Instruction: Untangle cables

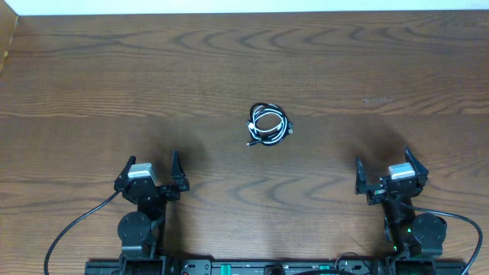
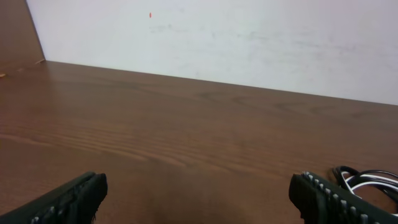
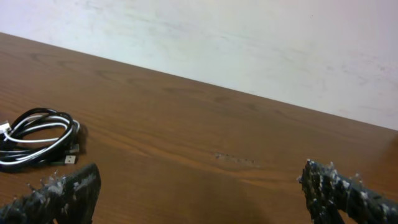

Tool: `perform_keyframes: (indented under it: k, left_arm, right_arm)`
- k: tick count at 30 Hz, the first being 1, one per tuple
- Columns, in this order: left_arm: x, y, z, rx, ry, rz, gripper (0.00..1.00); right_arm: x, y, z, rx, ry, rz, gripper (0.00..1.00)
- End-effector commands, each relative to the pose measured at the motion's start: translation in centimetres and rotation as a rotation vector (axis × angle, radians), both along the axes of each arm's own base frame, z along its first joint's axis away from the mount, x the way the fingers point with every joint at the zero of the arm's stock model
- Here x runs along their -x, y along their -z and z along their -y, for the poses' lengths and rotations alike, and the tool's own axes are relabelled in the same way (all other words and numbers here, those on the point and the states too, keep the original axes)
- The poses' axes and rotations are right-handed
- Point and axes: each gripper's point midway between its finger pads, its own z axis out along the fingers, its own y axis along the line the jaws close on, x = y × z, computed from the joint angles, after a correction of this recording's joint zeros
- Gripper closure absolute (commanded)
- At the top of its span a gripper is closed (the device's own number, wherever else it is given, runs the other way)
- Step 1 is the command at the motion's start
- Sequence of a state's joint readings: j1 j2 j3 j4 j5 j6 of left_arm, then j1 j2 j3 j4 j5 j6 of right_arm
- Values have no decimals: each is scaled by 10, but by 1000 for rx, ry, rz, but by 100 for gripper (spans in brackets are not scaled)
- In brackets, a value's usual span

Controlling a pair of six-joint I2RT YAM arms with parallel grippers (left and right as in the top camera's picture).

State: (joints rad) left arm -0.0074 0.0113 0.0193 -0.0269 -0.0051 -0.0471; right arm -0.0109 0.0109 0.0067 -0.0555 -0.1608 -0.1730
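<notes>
The cables (image 1: 268, 125) lie coiled in one small bundle of black and white cords at the middle of the wooden table. My left gripper (image 1: 150, 170) is open and empty at the near left, well short of the bundle. My right gripper (image 1: 382, 169) is open and empty at the near right, also well short of it. In the left wrist view the bundle (image 2: 368, 181) shows partly, behind the right finger of the left gripper (image 2: 198, 191). In the right wrist view the bundle (image 3: 37, 138) lies at the far left, beyond the left finger of the right gripper (image 3: 199, 185).
A white wall (image 2: 236, 37) runs along the table's far edge. A brown panel (image 1: 6, 34) stands at the far left corner. Thick black arm wires (image 1: 69, 229) loop near the front edge on both sides.
</notes>
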Motion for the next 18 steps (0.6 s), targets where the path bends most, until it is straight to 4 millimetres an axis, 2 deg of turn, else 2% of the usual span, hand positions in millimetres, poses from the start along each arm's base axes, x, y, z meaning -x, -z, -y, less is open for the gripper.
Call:
perform_keyframes:
  k: [1,5,7,9,13,18]
  left_arm:
    - [1,18,-3,-19,-16,-60,2]
    - [1,16,-4,-22,-17,-53,2]
    - [0,8,-8,-65,-40,-22,2]
    - [-1,-15,-13,-75,-71,71,2]
    - [2,-61,-11,-66,-63,259,1]
    - [7,-85,-6,-12,-34,319,2]
  right_arm:
    - [0,-5,-1,34,-4,27,1]
    - [0,-3,-1,35,-3,21,1]
    - [0,-3,-1,35,-2,21,1]
    - [0,-4,0,35,2,21,1]
    - [-1,-10,5,36,36,46,1]
    - [0,-8,-4,22,-16,39,1]
